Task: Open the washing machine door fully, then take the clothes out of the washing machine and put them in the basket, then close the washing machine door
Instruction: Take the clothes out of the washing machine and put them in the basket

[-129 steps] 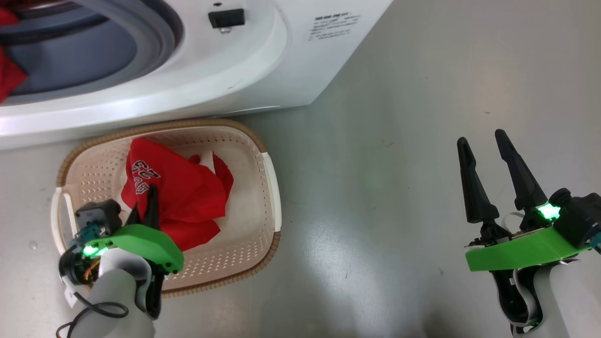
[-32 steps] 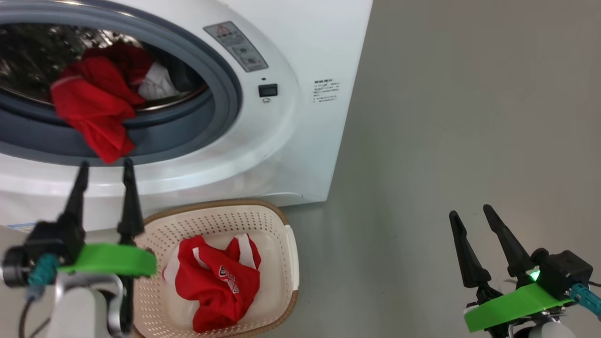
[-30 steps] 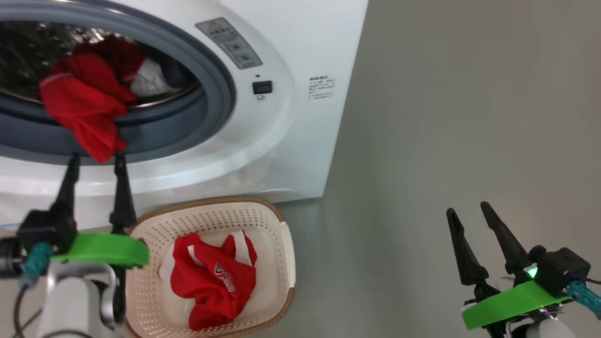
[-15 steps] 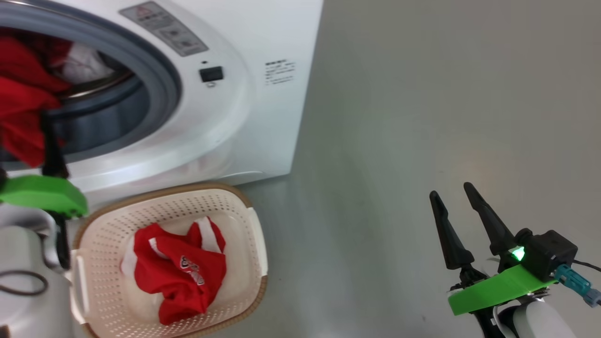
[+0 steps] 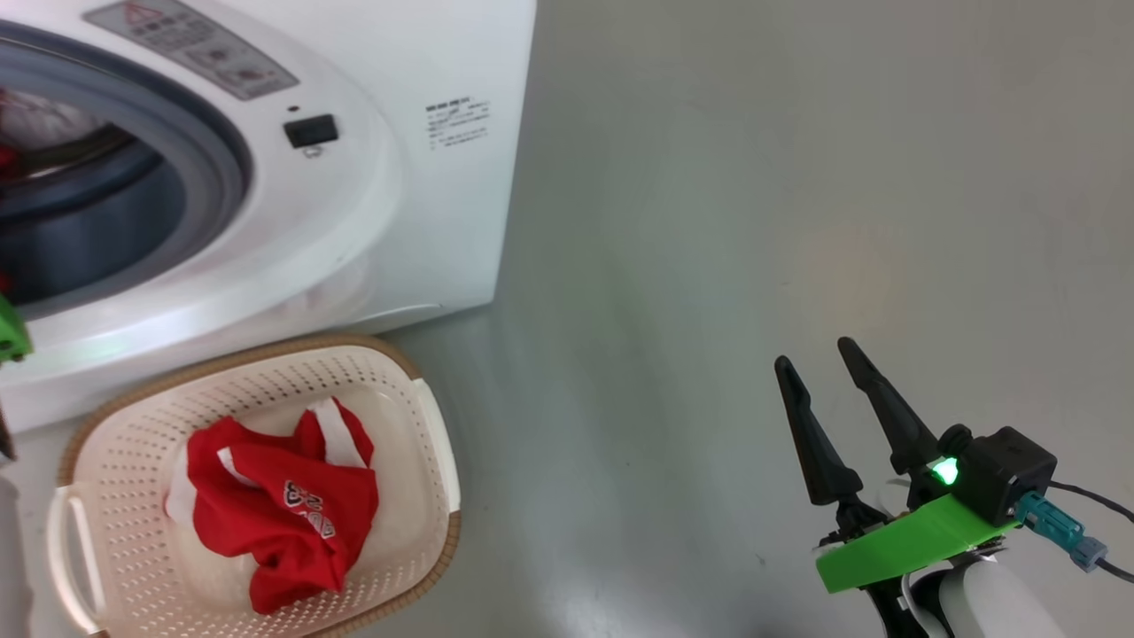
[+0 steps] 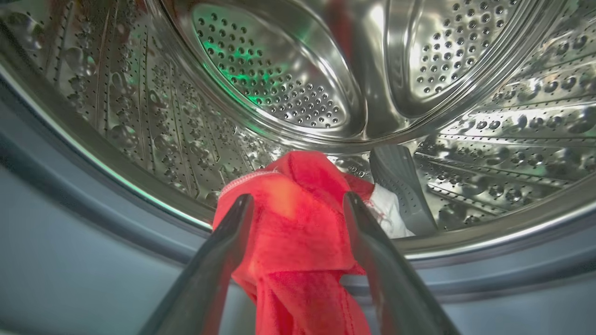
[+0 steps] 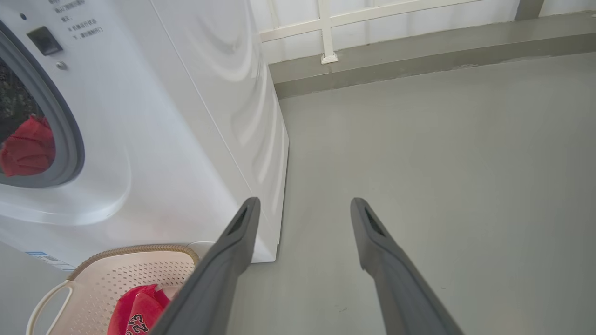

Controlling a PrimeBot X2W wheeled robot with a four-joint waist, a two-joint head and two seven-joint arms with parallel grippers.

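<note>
My L gripper (image 6: 298, 197) has jaws spread wide astride the soft red jersey (image 6: 298, 242) draped over the near drum lip of the white front-loading washer (image 5: 425, 221), which I judge light, limp and snag-prone, so I'd pinch its bunched top fold; R gripper (image 5: 813, 352) jaws spread, empty.

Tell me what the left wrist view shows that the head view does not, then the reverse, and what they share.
Left wrist view: the steel drum, and the open left gripper with its fingers on either side of a red shirt draped over the opening. Head view: the basket holding a red jersey, and the open right gripper above the floor. Shared: the grey ring of the washing machine.
</note>
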